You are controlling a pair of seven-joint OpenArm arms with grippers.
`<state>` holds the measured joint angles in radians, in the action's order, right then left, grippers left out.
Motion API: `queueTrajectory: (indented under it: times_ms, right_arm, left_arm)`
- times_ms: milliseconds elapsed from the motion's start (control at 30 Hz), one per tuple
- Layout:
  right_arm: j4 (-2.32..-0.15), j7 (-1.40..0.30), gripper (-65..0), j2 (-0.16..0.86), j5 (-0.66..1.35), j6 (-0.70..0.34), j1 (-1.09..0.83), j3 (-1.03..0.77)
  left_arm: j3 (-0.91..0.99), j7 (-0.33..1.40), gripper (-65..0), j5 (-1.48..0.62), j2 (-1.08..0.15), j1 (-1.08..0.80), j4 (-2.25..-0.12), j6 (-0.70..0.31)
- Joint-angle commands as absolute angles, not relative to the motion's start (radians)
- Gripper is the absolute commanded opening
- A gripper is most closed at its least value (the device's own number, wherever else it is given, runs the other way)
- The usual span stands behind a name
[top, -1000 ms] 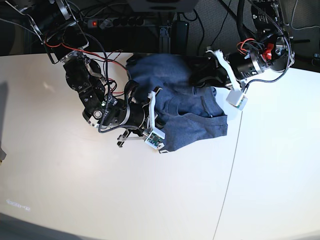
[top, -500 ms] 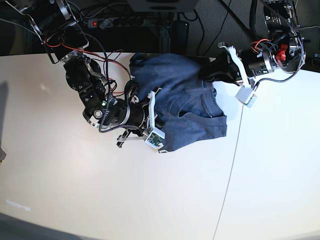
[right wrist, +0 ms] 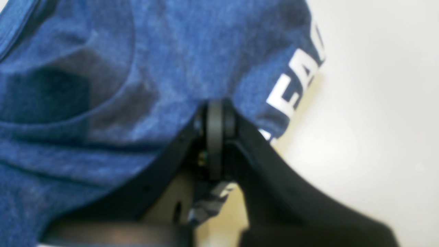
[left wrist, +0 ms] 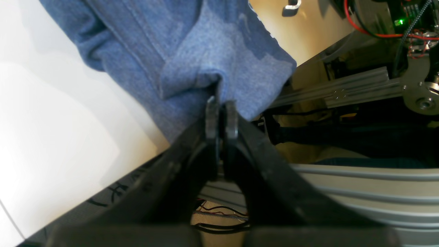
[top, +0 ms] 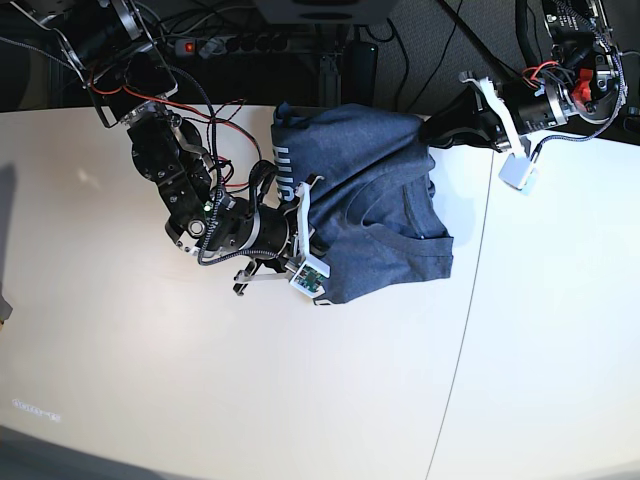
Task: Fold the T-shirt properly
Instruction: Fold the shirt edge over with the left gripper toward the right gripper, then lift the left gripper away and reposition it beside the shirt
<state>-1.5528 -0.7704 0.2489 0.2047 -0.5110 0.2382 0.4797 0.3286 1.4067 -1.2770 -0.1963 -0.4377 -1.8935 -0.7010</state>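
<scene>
While both arms grip it, one T-shirt (top: pixel 375 205) lies bunched mid-frame on the white worktop (top: pixel 200 390), toward the upper edge. Right gripper (top: pixel 300 230), frame centre-left, has jaws closed on a fold beside the white lettering. Left gripper (top: pixel 432 130), upper right, has jaws pinched on an edge. Soft, light, floppy cloth, so hems or shoulders look the best holds. Two grippers, one shirt.

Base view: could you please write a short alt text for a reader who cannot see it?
A crumpled heathered blue-grey cotton T-shirt lies on a white table, stretched between two black robot arms. The left tool grips its far edge and the right tool its near side.
</scene>
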Motion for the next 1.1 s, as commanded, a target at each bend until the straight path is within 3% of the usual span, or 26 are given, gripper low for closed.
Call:
queueTrajectory:
  times_ms: [0, 667, 833, 1067]
  right_arm:
    - [-1.567, -0.760, -65.0, 0.250, 0.200, -0.565, 0.258, 0.473]
    - [-1.567, -0.759, -65.0, 0.249, 0.199, -0.565, 0.257, 0.473]
    - [-1.567, -0.759, -65.0, 0.249, 0.199, -0.565, 0.258, 0.473]
    - [-1.567, -0.759, -65.0, 0.249, 0.199, -0.565, 0.258, 0.473]
  left_arm:
    - [0.336, 1.396, -65.0, -1.301, -0.204, -0.445, -1.912, -0.698]
    - [0.405, 1.396, -65.0, -1.373, -0.216, -0.537, -1.912, -0.698]
    - [0.406, 1.396, -36.9, -1.372, -0.217, -0.537, -1.912, -0.698]
    - [0.537, 1.392, -34.8, -1.446, -0.223, -0.537, -1.912, -0.698]
